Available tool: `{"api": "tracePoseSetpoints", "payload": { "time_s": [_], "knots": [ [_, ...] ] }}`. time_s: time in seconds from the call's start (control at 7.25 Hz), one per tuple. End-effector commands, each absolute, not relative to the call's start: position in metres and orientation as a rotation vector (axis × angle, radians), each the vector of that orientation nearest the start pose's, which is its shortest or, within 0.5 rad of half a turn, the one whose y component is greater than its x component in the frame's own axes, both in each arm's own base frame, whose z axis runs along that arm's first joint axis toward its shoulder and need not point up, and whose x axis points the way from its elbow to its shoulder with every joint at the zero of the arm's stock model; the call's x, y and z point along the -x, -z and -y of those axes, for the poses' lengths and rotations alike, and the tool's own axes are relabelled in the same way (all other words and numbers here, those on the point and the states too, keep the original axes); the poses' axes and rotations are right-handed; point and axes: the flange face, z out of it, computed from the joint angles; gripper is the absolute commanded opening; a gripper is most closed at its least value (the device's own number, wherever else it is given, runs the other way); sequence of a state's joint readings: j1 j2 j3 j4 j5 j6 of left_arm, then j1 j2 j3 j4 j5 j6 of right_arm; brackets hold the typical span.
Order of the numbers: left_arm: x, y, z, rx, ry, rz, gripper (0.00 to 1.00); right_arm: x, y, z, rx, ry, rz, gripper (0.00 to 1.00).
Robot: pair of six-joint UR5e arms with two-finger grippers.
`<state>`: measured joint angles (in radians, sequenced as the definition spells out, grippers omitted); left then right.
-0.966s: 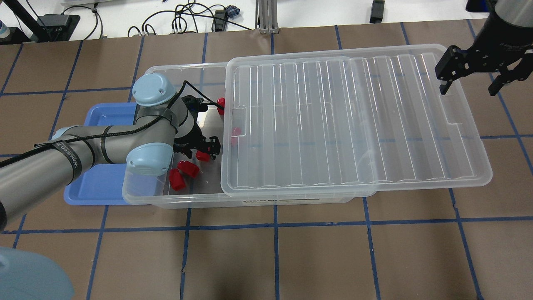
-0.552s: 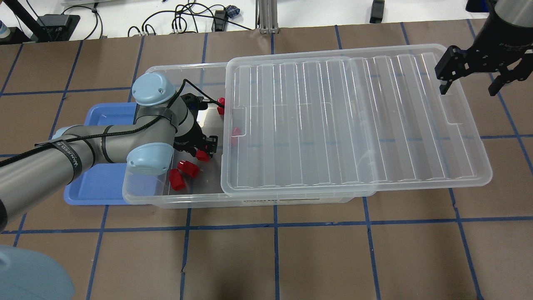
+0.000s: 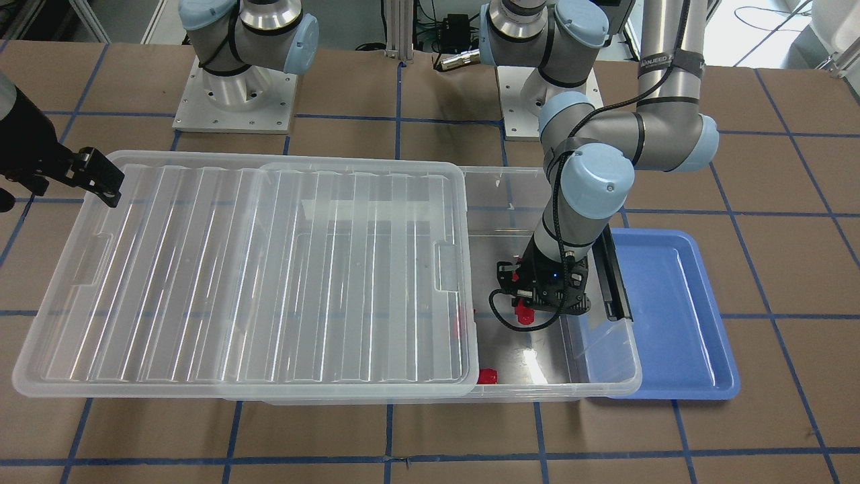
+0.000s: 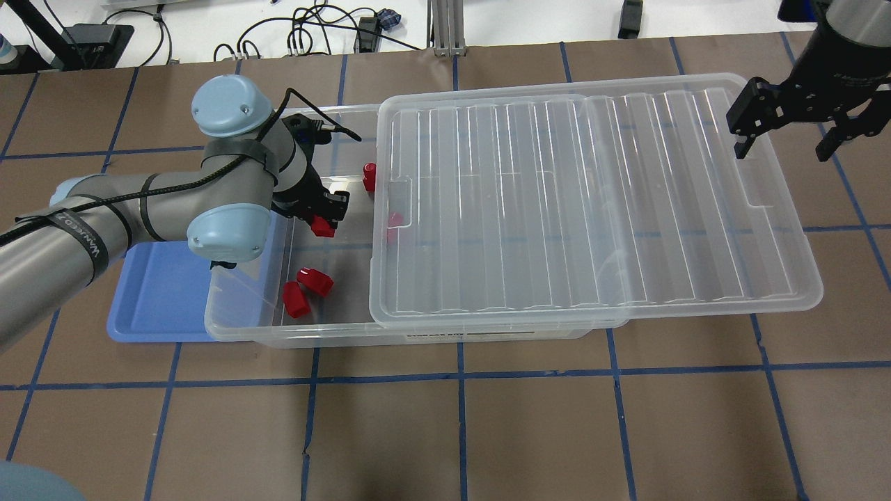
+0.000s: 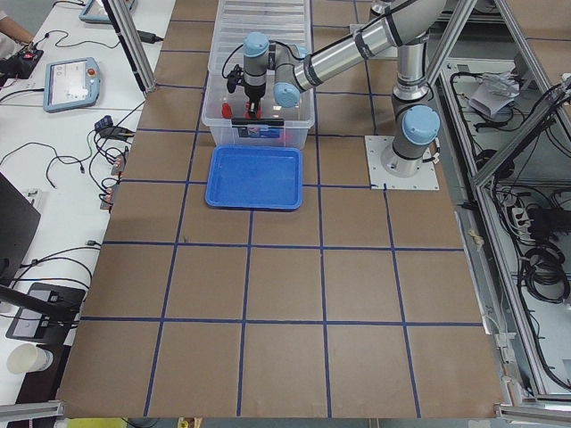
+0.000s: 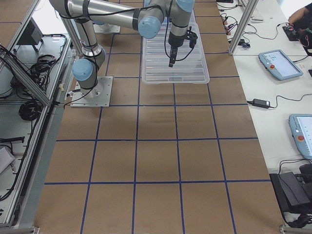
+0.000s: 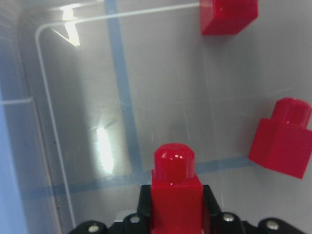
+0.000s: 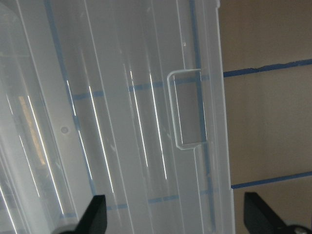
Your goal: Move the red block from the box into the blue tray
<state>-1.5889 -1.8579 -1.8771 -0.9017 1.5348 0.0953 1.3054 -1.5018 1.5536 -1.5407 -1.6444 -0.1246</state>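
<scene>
My left gripper (image 4: 322,217) is shut on a red block (image 4: 321,226) and holds it above the floor of the open end of the clear box (image 4: 240,327). In the left wrist view the block (image 7: 175,187) stands upright between the jaws of the left gripper (image 7: 175,217). The front-facing view shows the gripper (image 3: 534,306) inside the box. The blue tray (image 4: 156,306) lies against the box's left end and is partly under it. My right gripper (image 4: 786,142) is open and empty above the far right end of the lid (image 4: 592,202).
Two loose red blocks (image 4: 306,289) lie on the box floor near its front wall. One more (image 4: 369,176) stands by the lid's edge and another (image 4: 395,219) shows through the lid. A black latch clip (image 3: 615,282) sits on the box end beside the tray.
My left arm has risen and moved back and left, carrying the red block away from the two loose blocks. The right arm has not moved.
</scene>
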Motion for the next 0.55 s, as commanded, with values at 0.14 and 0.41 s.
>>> {"api": "tracePoseSetpoints", "payload": {
  "time_s": [0.14,0.41],
  "knots": [
    [0.141,-0.349,0.553,-0.121,0.075,-3.169,0.08,0.013,-0.459,0.527,-0.238,-0.153,-3.189,1.0],
    [0.059,-0.387,0.568,0.023,0.018,-3.177,0.08,0.019,-0.455,0.53,-0.242,-0.159,-3.188,1.0]
  ]
}}
